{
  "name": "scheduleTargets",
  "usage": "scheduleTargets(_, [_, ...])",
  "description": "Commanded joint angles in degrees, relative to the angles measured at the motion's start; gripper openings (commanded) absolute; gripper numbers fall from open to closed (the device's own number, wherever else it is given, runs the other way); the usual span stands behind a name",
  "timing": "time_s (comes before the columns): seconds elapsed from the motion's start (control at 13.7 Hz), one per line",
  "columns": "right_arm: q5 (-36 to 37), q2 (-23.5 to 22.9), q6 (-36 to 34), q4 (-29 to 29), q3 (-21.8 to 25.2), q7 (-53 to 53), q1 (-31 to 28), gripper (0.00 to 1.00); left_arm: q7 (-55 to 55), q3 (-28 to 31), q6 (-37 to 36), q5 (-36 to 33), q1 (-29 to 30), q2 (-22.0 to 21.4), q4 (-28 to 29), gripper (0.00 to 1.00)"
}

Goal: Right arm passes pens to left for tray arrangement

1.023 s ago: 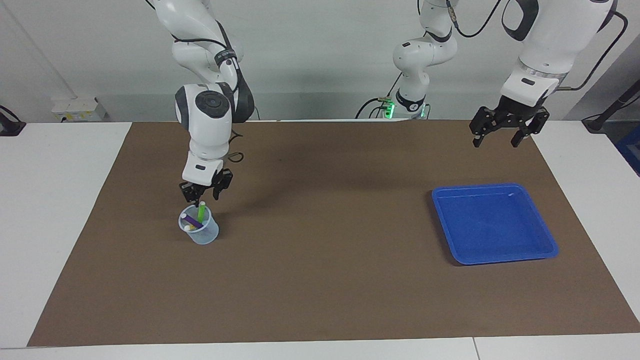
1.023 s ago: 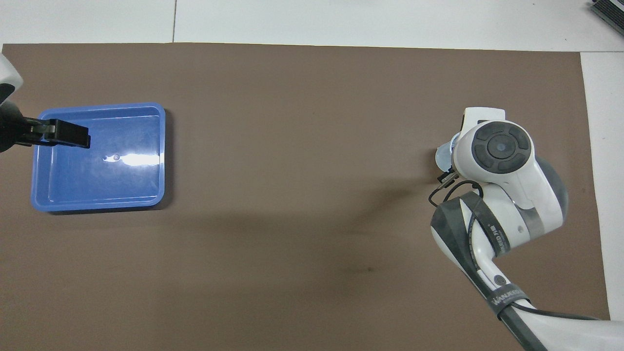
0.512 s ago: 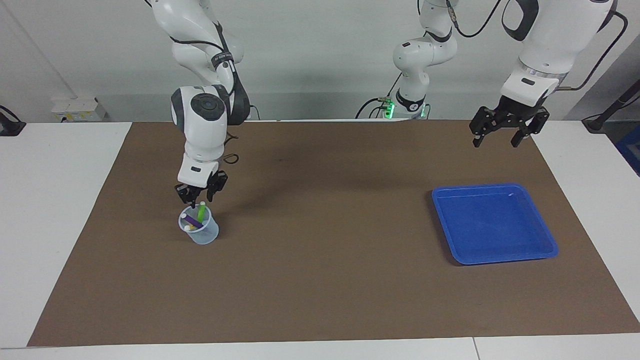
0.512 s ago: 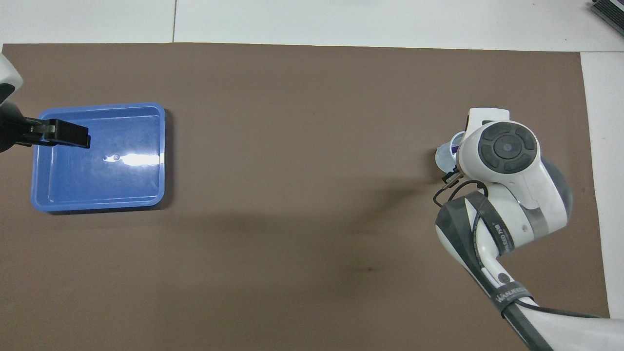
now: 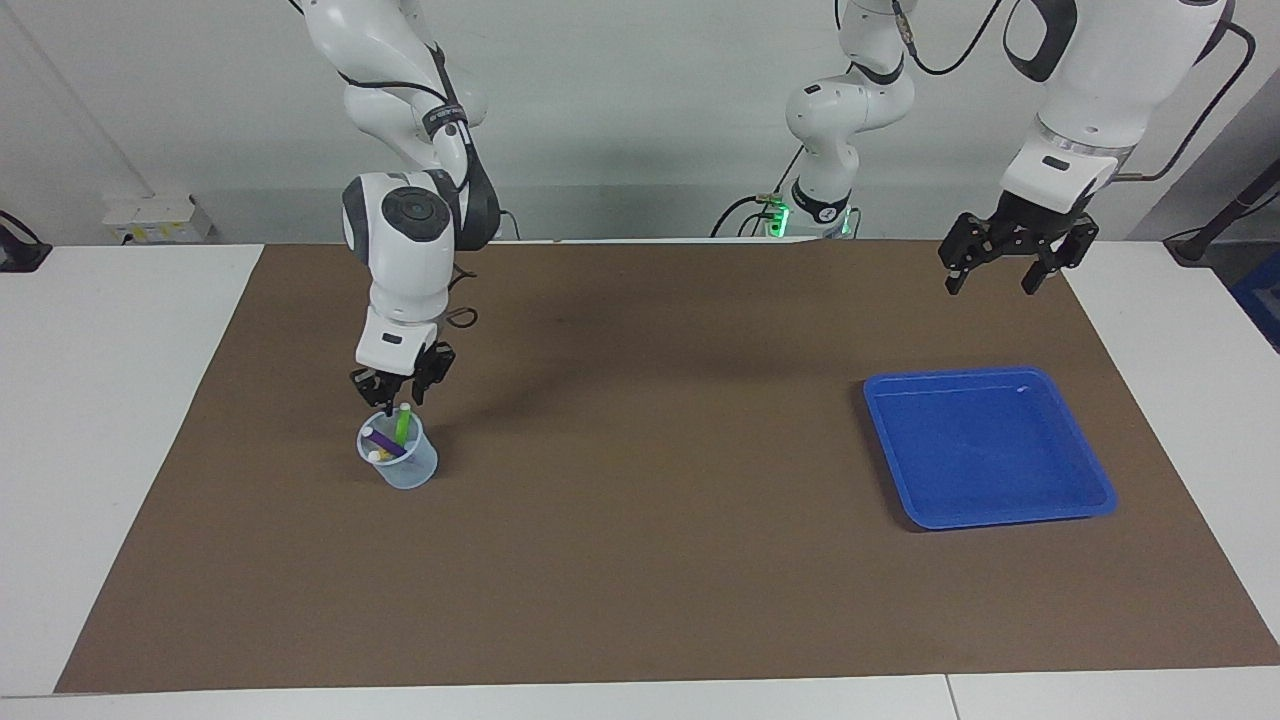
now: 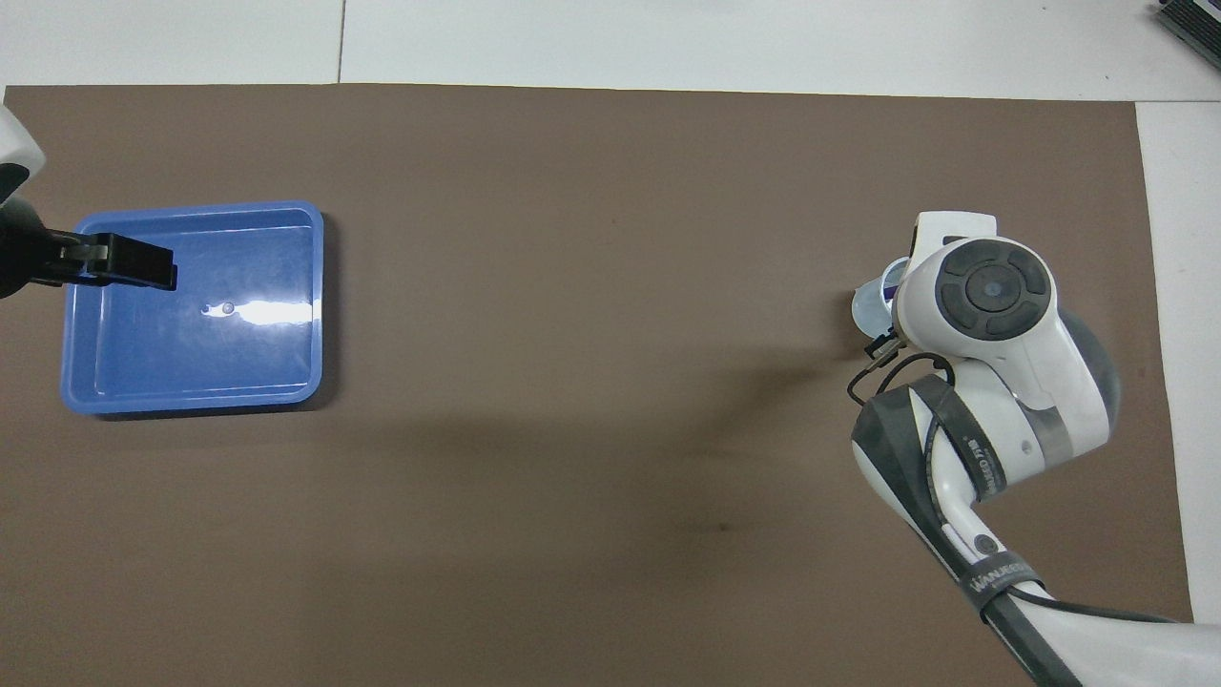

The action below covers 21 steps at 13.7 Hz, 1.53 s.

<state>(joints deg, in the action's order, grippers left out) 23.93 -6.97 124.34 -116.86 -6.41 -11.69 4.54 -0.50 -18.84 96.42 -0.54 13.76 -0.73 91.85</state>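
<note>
A small translucent cup (image 5: 406,470) near the right arm's end of the mat holds the three pens: a green pen (image 5: 402,425) standing up, a purple pen (image 5: 386,443) and a yellow pen (image 5: 377,457) leaning lower. My right gripper (image 5: 402,393) hangs just over the green pen's pale tip, open by a narrow gap and holding nothing. In the overhead view the right arm covers most of the cup (image 6: 870,307). The blue tray (image 5: 990,445) lies toward the left arm's end. My left gripper (image 5: 1003,276) waits open in the air near the tray.
A brown mat (image 5: 650,560) covers most of the white table. A third white arm (image 5: 835,130) stands at the robots' edge with a green light at its base. In the overhead view the tray (image 6: 191,353) holds nothing.
The right gripper has shifted a little toward the right arm's end of the table, and its fingers have drawn closer together over the cup. The left arm has stayed still.
</note>
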Motion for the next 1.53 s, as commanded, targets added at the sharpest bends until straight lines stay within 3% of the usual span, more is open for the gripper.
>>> scheduleTargets(0.0, [1.2,0.64,1.7,-1.09,-0.44,-1.06,-0.85,0.41,-0.11,0.47,-0.27,0.63,-0.22,-1.56,1.49,1.0])
scheduleTargets(1.46, [1.29,0.2,2.84,-1.0,-0.44,-1.23,-1.02,0.29,-0.02,0.47,-0.36,0.63,-0.31,-1.56,1.49,1.0])
